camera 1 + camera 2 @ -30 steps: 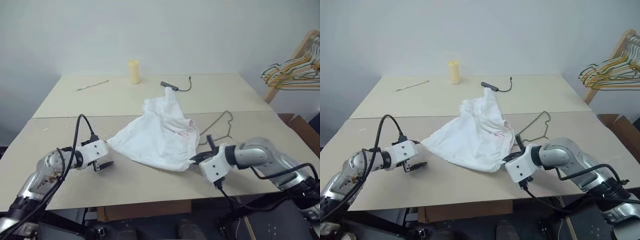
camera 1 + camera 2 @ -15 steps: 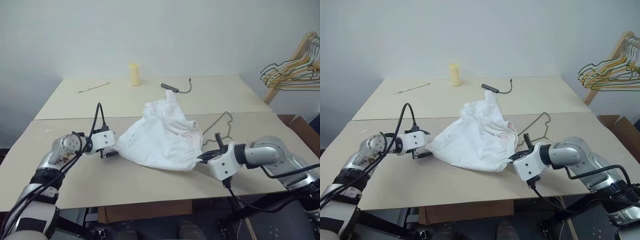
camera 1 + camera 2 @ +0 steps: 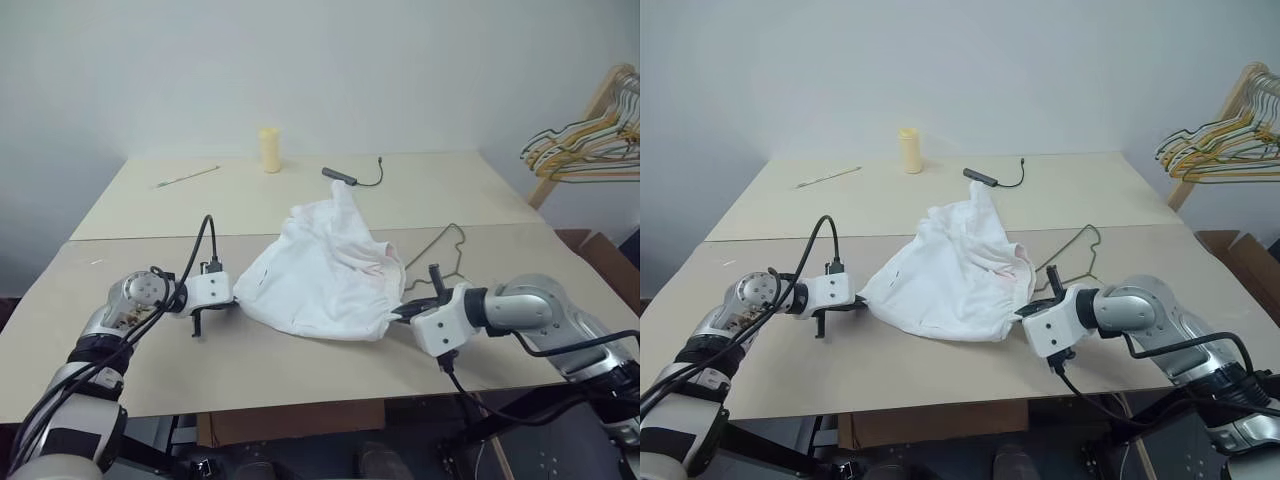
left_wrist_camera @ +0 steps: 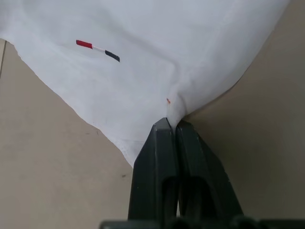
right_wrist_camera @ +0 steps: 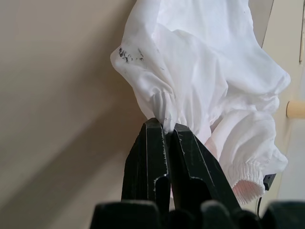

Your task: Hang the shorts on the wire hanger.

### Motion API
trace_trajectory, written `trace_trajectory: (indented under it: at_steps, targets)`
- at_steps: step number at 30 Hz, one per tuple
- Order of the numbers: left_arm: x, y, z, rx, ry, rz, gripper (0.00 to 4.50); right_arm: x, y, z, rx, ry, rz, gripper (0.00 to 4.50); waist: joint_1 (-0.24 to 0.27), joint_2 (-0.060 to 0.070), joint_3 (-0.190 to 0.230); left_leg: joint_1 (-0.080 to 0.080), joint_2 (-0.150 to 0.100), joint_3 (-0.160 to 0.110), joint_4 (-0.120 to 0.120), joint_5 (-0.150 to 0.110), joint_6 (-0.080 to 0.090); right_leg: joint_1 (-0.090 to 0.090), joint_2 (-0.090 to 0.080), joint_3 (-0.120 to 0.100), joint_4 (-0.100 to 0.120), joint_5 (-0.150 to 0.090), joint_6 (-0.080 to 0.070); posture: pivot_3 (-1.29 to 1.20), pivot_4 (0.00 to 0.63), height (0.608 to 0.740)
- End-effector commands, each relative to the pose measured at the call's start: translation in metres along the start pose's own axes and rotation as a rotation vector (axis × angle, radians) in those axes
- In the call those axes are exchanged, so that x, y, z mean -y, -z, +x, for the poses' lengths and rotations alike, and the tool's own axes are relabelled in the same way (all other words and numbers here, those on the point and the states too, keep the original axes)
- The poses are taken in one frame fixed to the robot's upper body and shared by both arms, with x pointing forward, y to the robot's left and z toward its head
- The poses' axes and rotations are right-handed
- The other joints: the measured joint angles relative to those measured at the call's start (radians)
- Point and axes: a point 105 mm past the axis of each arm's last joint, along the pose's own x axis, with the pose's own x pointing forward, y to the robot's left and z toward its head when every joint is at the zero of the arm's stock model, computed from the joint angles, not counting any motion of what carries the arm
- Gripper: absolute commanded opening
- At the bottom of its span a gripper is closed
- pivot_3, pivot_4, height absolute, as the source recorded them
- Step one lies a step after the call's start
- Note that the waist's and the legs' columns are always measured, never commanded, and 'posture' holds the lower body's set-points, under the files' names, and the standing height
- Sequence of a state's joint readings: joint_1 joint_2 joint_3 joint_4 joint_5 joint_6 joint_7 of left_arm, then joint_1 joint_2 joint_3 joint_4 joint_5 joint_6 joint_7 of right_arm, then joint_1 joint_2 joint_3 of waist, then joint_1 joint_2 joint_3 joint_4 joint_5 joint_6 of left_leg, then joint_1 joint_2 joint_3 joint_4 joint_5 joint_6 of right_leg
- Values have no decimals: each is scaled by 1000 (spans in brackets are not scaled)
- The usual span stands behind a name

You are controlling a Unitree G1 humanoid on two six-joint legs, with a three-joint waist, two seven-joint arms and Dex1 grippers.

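While both arms sit low over the table [image 3: 300, 375], it goes like this:
left gripper [image 4: 171, 123]: pinched tight on the left corner of the shorts [image 3: 325, 275], no gap between the fingers
shorts: crumpled in the middle of the table, stretched between both claws
right gripper [image 5: 164, 128]: clamped on the gathered edge of the shorts on the right side
wire hanger [image 3: 440, 255]: lying flat just right of the shorts, partly tucked under the fabric
rack of hangers [image 3: 585, 150]: far right, well apart

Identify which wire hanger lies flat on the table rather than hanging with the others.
The olive-green wire hanger, lying on the table partly under the shorts. The other hangers hang bunched on the wooden rack.
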State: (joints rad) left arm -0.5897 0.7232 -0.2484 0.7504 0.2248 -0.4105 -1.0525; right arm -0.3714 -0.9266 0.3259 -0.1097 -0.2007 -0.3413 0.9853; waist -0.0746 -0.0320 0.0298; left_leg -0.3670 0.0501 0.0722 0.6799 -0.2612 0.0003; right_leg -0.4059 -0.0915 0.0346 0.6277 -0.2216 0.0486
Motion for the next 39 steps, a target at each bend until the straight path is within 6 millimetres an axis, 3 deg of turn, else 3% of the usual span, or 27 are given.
trace_trajectory:
  at_steps: [1,8,12,19,23,26,29,30,31,33,34,36,38,39]
  targets:
    - [6,11,-10,-70,-2,38,19,15,3,-5,-43,89,0,0,-3,0,0,0,0,0,0,0,0,0,0,0,0,0,0,-142,0,740]
    - [44,18,-64,-162,82,75,19,14,0,-5,-51,119,8,0,-69,0,0,-1,1,0,-2,-1,0,-4,1,2,1,0,0,-130,0,740]
    - [73,14,-92,-234,146,59,19,6,-14,-6,13,68,11,0,-80,0,0,-1,2,0,-2,-1,0,-4,0,2,2,-1,1,-112,0,740]
    - [107,-3,-124,-319,255,-39,19,-7,-35,-14,126,-56,56,0,-67,-1,1,0,2,-1,-2,-1,0,-4,0,1,2,-5,6,-88,0,740]
    - [108,-10,-128,-313,244,-67,19,3,-25,-11,99,-28,163,0,-47,-2,2,0,2,0,-2,-1,0,-5,0,1,2,-7,3,-81,0,740]
    - [73,-15,-108,-243,54,-25,19,42,-1,3,33,118,347,0,-37,0,3,2,2,0,-1,-1,0,-3,0,1,2,-9,-1,-79,0,740]
    - [-3,-19,-91,-311,-250,66,19,103,33,14,-117,361,395,0,-22,1,5,9,1,0,0,1,1,4,1,1,3,-6,-1,-92,0,740]
    - [-47,-27,-92,-316,-464,54,19,134,45,11,-184,502,415,0,-20,1,5,8,1,-1,0,2,1,4,1,1,3,-5,-1,-96,0,740]
    - [-94,-42,-99,-278,-719,20,19,168,56,2,-257,680,424,0,-16,1,5,8,0,-2,0,3,1,5,2,1,3,-1,3,-99,0,740]
    - [-156,-80,-126,-150,-1067,-14,19,225,64,-31,-377,1037,368,0,-22,-3,6,0,-2,-5,1,7,0,0,2,-1,2,8,-1,-105,0,740]
    - [-171,-93,-137,-100,-1160,-11,19,243,63,-46,-408,1167,325,0,-28,-4,5,-7,-1,-6,0,9,-2,-6,2,-2,0,12,-2,-107,0,740]
    - [-197,-136,-192,101,-1450,-25,19,278,42,-104,-363,1521,236,0,-43,-5,4,-23,-3,-8,-3,14,-12,-23,-1,-1,4,15,-2,-107,0,740]
    - [-198,-159,-235,203,-1612,42,19,288,18,-143,-264,1713,141,0,-56,-5,4,-34,-3,-8,-4,13,-19,-36,-2,-1,5,14,-1,-112,0,740]
    - [-196,-160,-243,211,-1626,53,19,287,13,-146,-245,1719,106,0,-67,-4,2,-39,-4,-8,-7,12,-20,-45,-2,0,5,14,-1,-112,0,740]
